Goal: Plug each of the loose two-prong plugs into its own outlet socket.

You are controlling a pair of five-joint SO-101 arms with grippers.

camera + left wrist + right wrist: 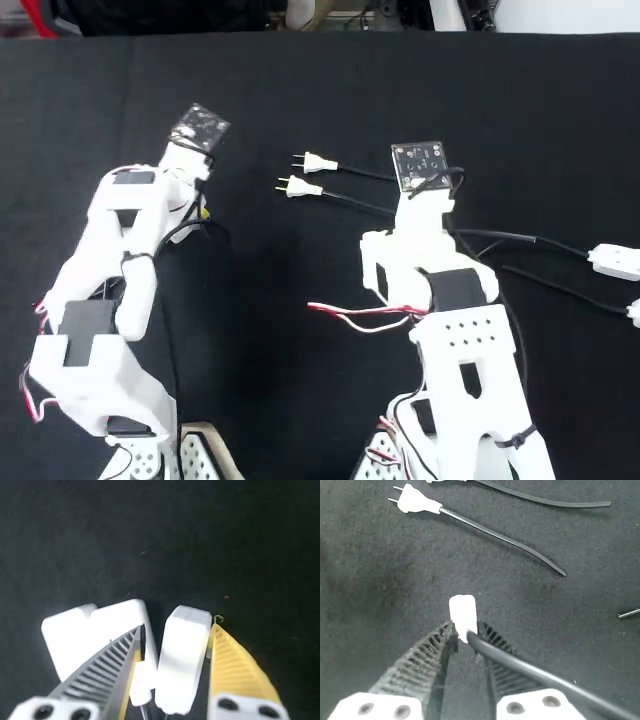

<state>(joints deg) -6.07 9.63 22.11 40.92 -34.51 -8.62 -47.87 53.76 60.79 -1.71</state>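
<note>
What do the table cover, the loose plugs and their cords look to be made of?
Table cover: black cloth, perhaps felt, matte with a fine fuzzy grain. Loose plugs: smooth white moulded plastic bodies, thin metal-looking prongs. Cords: black rubber or vinyl sheath, faint sheen; which one is unclear.

Black cloth-covered table (560, 100)

Matt blk cloth (380, 570); smooth white plastic plugs (417, 504); glossy blk cords (500, 539).
</note>
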